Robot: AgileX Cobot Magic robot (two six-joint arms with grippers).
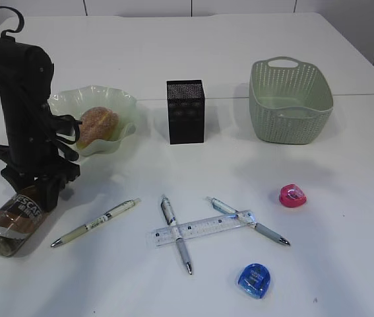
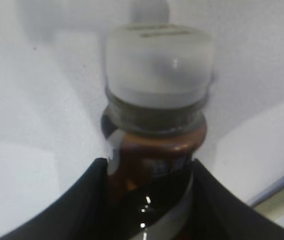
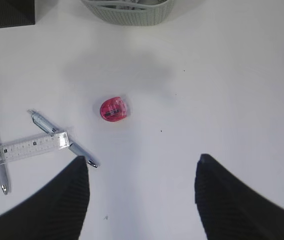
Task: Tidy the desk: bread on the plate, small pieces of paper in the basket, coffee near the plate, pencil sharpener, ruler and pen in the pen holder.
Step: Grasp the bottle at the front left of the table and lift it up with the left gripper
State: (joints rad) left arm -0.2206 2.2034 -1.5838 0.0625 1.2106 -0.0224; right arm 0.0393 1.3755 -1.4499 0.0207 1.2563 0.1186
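The coffee (image 1: 12,221) lies on its side at the desk's near left, white cap (image 2: 157,65) facing away in the left wrist view. My left gripper (image 1: 38,191) (image 2: 149,162) is shut on its brown neck, one black finger against each side. The bread (image 1: 97,125) sits in the plate (image 1: 68,102). The ruler (image 1: 203,228) lies across two pens (image 1: 175,231), and a third pen (image 1: 94,222) lies further left. My right gripper (image 3: 142,162) hangs open over bare desk near a pink pencil sharpener (image 3: 113,108). The small pieces of paper are in the basket.
The black pen holder (image 1: 185,111) stands mid-desk and the basket (image 1: 291,105) at the back right. A blue sharpener (image 1: 254,279) lies near the front edge. The desk's seam and edge run behind the basket.
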